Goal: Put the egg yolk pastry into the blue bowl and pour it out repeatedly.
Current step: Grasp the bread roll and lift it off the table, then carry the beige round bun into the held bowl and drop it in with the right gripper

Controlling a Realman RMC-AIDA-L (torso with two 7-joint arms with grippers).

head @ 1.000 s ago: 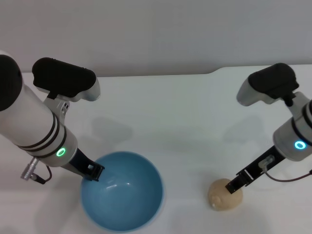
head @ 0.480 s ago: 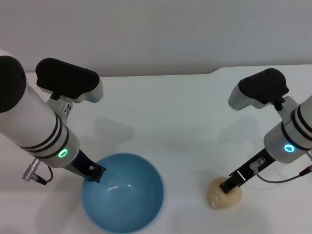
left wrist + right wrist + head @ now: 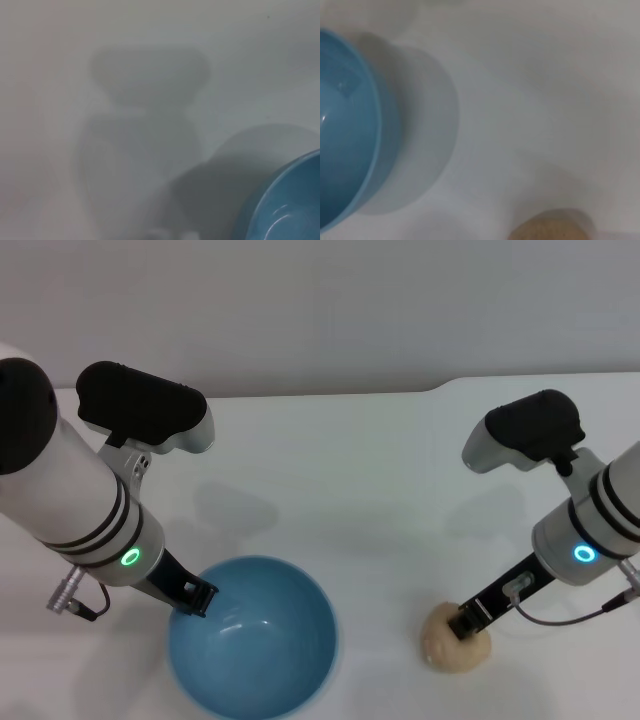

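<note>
Jaws first: on the right gripper (image 3: 465,621) you cannot tell from these views whether the fingers are spread or closed, because the dark fingertip assembly sits right on top of the egg yolk pastry (image 3: 452,641) and hides its own gap; the right wrist view shows only a sliver of the pastry (image 3: 550,229) and no fingers. You can tell more on the left gripper (image 3: 193,596), whose tip rests at the near-left rim of the blue bowl (image 3: 250,640), probably steadying it, with the fingers themselves shut. Your pastry lies on the white table (image 3: 340,480), upright on its base, well apart from the bowl and toward the robot's right. It is roughly round, so no long axis dictates your wrist angle. What matters for you is direction: the pastry sits directly under the right fingertips, and the bowl lies off to the robot's left of it, its rim (image 3: 370,150) in sight of the right wrist camera. Your right arm is plainly the nearer one, so judge the grasp secure before you carry leftward over the rim.
</note>
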